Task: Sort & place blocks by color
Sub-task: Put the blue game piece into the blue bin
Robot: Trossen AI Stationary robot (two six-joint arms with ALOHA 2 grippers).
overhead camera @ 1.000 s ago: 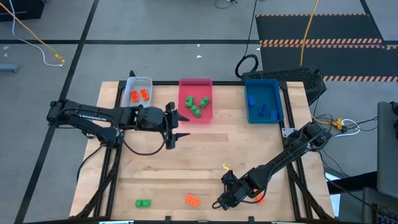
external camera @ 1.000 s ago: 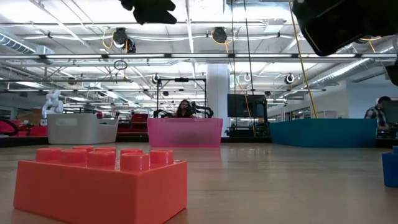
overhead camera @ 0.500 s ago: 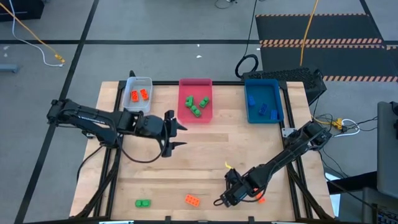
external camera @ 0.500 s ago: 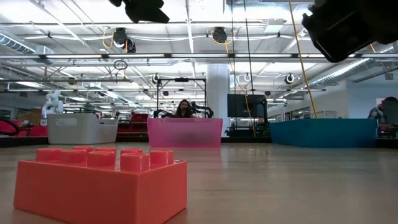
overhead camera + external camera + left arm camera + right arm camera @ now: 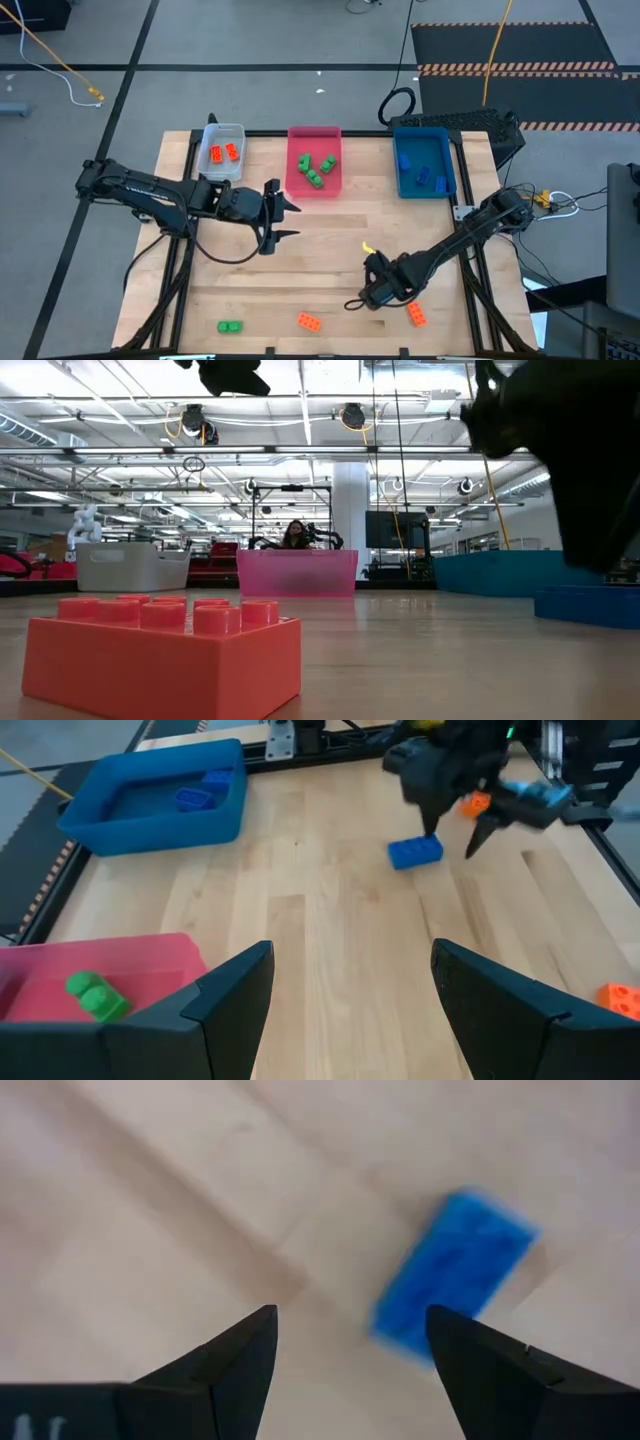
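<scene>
A blue block (image 5: 455, 1275) lies on the table beyond my right gripper's open fingers (image 5: 350, 1340). The left wrist view shows the blue block (image 5: 415, 851) just under my right gripper (image 5: 455, 830). In the high view my right gripper (image 5: 368, 295) hides it. Whether the fingers touch it I cannot tell. An orange block (image 5: 417, 315) lies just right of that gripper. Another orange block (image 5: 309, 321) and a green block (image 5: 230, 326) lie near the front edge. My left gripper (image 5: 283, 217) hovers open and empty at mid-table, left of centre.
Along the far edge stand a grey tray (image 5: 240, 128) with orange blocks, a pink tray (image 5: 314, 131) with green blocks and a blue tray (image 5: 420, 131) with blue blocks. In the low view, the near orange block (image 5: 160, 655) fills the foreground. Bare wood lies between the two arms.
My right gripper has gone from the near edge toward the far edge, uncovering the orange block to its right. In the low view the blue block showed at the right edge, vanished, and now lies farther off. My left gripper has drifted slightly toward the near edge.
</scene>
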